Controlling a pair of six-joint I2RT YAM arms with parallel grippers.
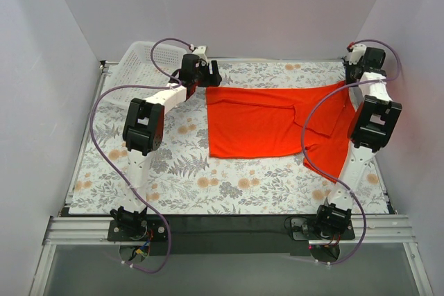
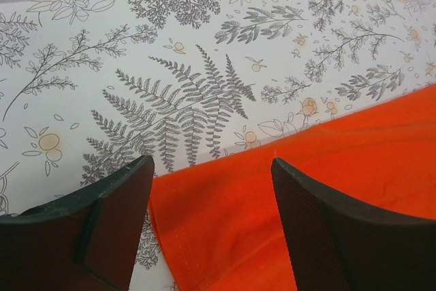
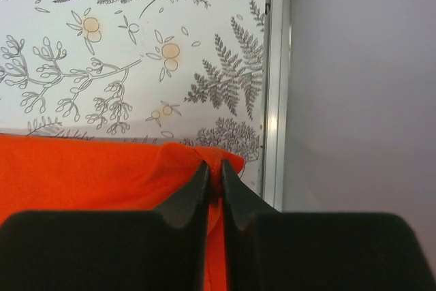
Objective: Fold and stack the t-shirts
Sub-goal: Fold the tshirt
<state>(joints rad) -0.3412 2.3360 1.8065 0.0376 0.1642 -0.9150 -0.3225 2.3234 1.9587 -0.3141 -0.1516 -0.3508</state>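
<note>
You have the t-shirt (image 1: pixel 263 123) lying centre-right in the top view on the flowered table (image 1: pixel 173 171), apparently only partly folded and nothing stacked yet, with the left gripper (image 2: pixel 211 166) spread over its upper-left corner and the right gripper (image 3: pixel 214 167) pinching its upper-right corner.

Your robot test cell, a lab setup.
Plain white walls (image 1: pixel 41 102) box in your table (image 1: pixel 208 185); beside an aluminium rail (image 1: pixel 76 230), the left arm (image 1: pixel 142 126) and right arm (image 1: pixel 374 123) are bolted down, cables (image 1: pixel 94 129) exposed.
</note>
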